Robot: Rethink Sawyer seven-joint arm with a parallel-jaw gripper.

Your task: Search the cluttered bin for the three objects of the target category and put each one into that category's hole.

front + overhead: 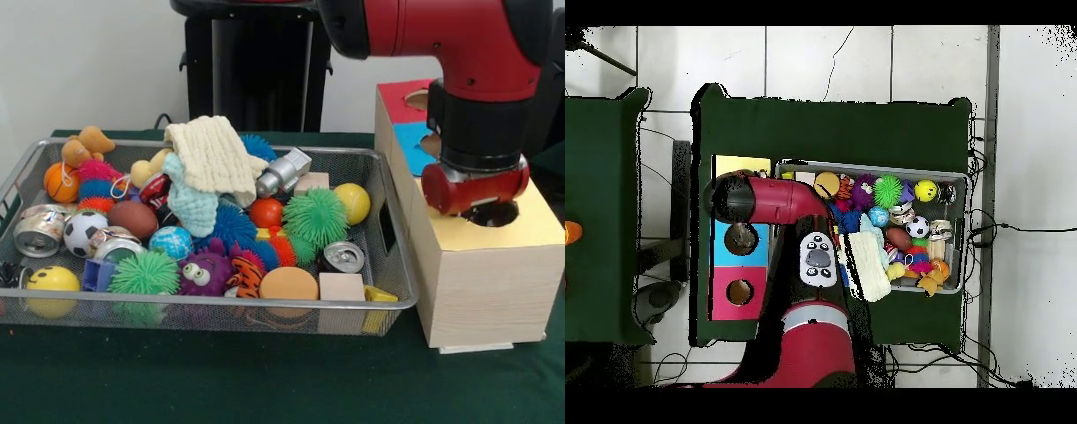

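The green surface (265, 380) carries a wire bin (388, 221) and, at its 3 o'clock, a wooden box (477, 283) with yellow, blue and red top panels. The red arm (459, 44) hangs over the box, its wrist just above the yellow panel's hole (494, 214). The gripper itself is hidden, so whether it is open or closed cannot be told. Inside the bin, a cream cloth (212, 155) lies over balls, cans and spiky toys; a green spiky ball (315, 216) sits near the bin's 2 o'clock.
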